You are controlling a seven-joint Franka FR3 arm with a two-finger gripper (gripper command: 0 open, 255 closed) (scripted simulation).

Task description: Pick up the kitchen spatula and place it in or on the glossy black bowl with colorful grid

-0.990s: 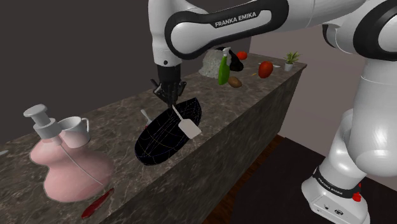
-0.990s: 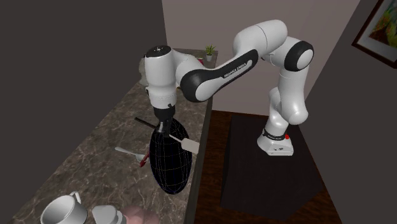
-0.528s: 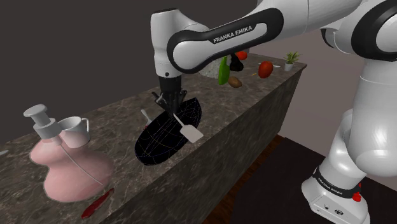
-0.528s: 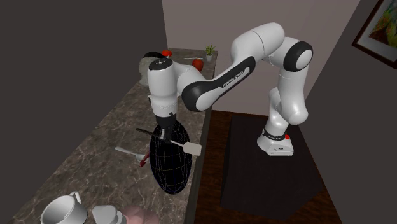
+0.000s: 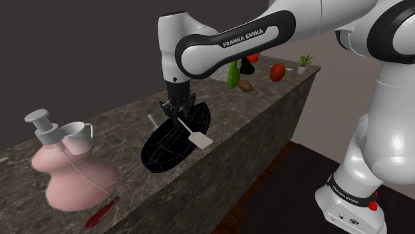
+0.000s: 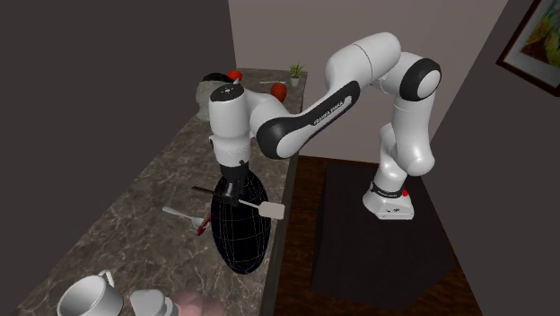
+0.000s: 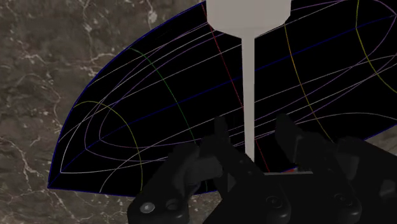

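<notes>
- The white spatula [image 5: 198,137] rests across the black grid-lined bowl [image 5: 161,151] at the tabletop's [image 5: 120,126] robot-side edge, its blade poking past the rim.
- The gripper's [image 7: 252,127] jaws stand narrowly apart, flanking the handle without touching it.
- The sound move is likely a straight lift that never brushes the handle.

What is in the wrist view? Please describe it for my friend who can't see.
A pale spatula sticks straight out from the robot's black hand, over a shiny black bowl crossed by thin colourful lines. The bowl sits on a dark marbled counter.
</notes>
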